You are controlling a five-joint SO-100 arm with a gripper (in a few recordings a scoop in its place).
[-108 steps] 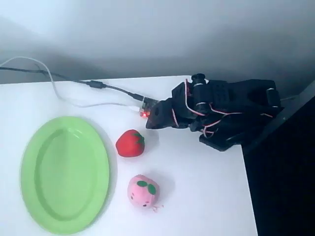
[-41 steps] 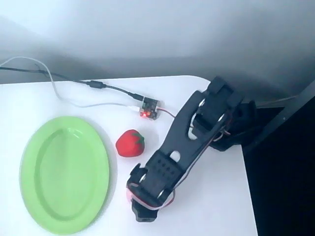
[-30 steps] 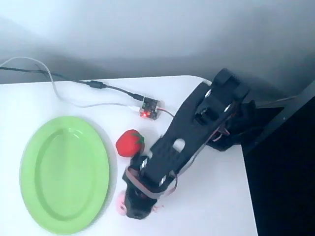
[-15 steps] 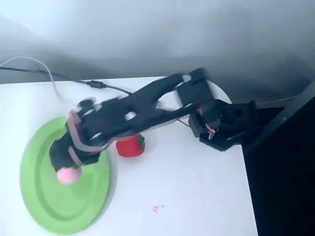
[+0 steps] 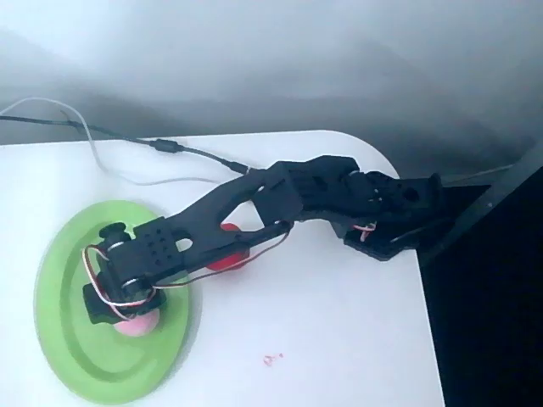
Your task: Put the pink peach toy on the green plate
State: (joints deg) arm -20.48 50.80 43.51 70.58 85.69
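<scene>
From overhead, my gripper [image 5: 119, 315] sits low over the green plate [image 5: 59, 254], opening around the pink peach toy [image 5: 138, 324] at the plate's middle, so I judge placement underway; next, lift away.

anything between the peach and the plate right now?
Nothing visible. The pink peach toy is already over the green plate, partly hidden under the gripper. The red strawberry toy sits off the plate's right rim, out of the way.
</scene>
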